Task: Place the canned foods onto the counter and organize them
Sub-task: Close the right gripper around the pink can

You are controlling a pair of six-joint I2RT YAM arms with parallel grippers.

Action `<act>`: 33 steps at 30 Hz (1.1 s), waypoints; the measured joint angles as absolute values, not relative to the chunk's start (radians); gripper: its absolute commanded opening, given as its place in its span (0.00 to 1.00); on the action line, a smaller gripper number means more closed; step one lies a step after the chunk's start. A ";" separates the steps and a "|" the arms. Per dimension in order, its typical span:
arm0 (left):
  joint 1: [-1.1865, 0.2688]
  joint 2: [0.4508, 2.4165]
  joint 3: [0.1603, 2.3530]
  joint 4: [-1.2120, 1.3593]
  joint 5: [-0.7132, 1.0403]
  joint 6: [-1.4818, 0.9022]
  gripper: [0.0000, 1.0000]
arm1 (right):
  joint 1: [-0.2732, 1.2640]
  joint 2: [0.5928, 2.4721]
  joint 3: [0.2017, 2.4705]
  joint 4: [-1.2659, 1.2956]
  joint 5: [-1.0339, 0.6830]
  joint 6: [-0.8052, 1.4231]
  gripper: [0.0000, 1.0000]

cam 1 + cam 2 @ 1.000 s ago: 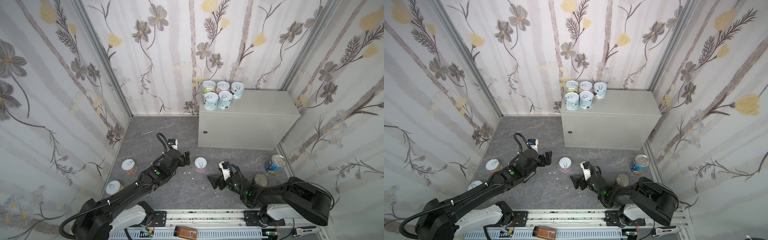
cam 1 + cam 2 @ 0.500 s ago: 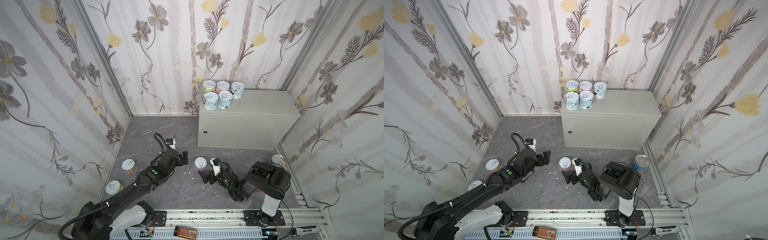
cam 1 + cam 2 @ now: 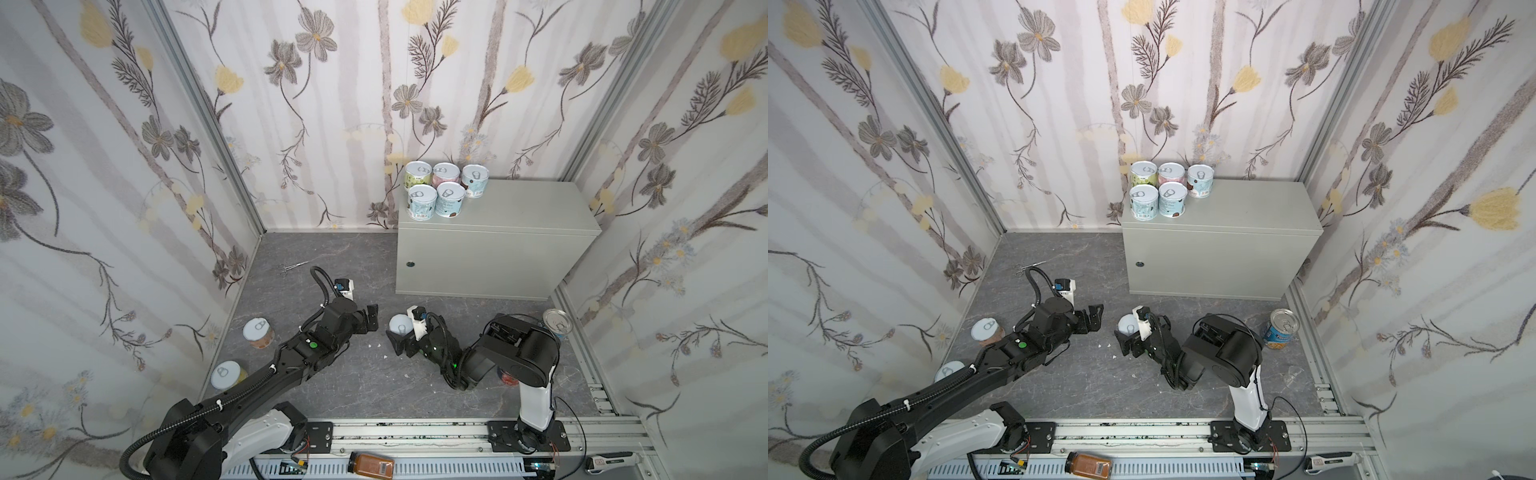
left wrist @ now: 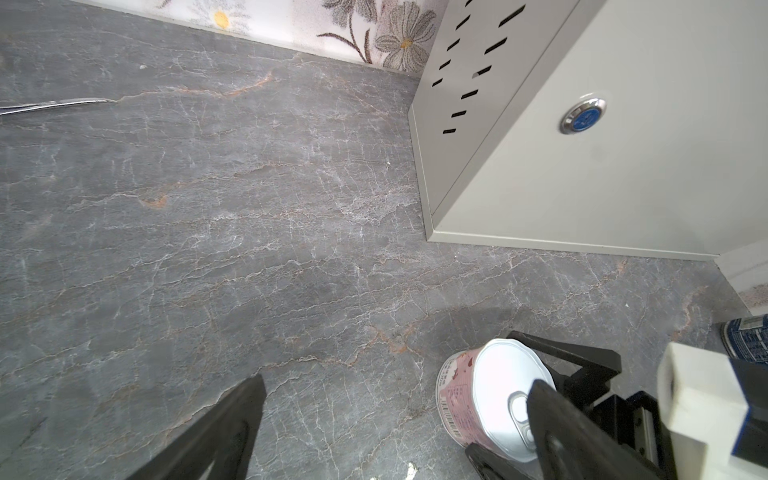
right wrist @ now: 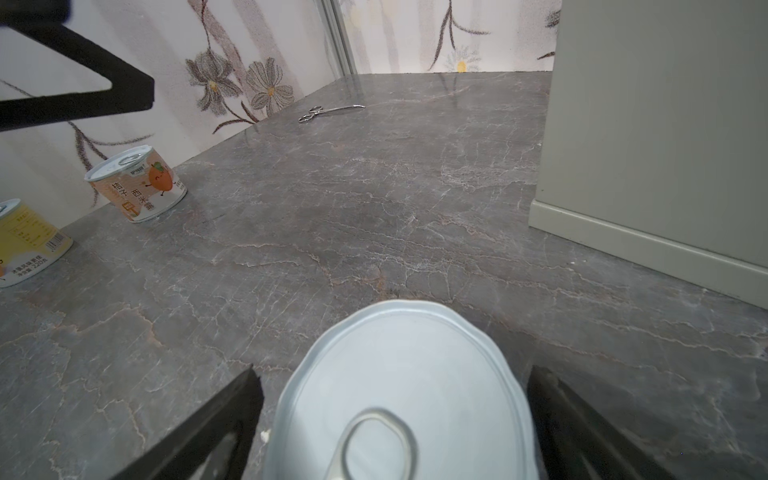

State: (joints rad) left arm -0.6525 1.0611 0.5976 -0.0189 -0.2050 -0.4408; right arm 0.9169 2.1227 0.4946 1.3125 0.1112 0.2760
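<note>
left claw (image 3: 371, 319): released and empty, hanging just left of the pink can (image 3: 399, 324), barely shifted from a second ago
pink can: upright on the floor (image 3: 332, 249) mid-scene, well short of the counter (image 3: 519, 216), unmoved
right claw (image 5: 392, 399): a second ago we saw it off to the can's right; now it has swung in and straddles the can, fingers spread wide either side of the lid, not yet clenched
meaning: we judge the squeeze comes next, then the lift up to the counter
yellow can (image 3: 225, 374) and orange can (image 3: 257, 332): on the floor at the far left, untouched
forceps (image 3: 293, 267): loose toward the back of the floor, out of our path
five cans (image 3: 442, 189): grouped at the counter's back left corner, the rest of its top bare
in the way: the left claw sits close beside the pink can and could crowd our lift
red-labelled can (image 3: 508, 378): only a sliver shows behind the folded right arm (image 3: 519, 353)
blue can (image 3: 557, 326): on the floor at the far right
</note>
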 measured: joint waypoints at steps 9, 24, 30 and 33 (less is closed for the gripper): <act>-0.651 1.063 0.592 -0.011 -0.184 -0.441 1.00 | 0.897 2.172 0.561 1.249 0.110 0.276 0.99; -0.651 1.063 0.585 -0.009 -0.179 -0.445 1.00 | 0.894 2.191 0.599 1.201 0.107 0.267 0.81; -0.651 1.048 0.582 -0.007 -0.175 -0.445 1.00 | 0.894 2.175 0.600 1.186 0.125 0.255 0.69; -0.651 1.042 0.576 -0.008 -0.170 -0.446 1.00 | 0.899 2.147 0.598 1.139 0.127 0.253 0.61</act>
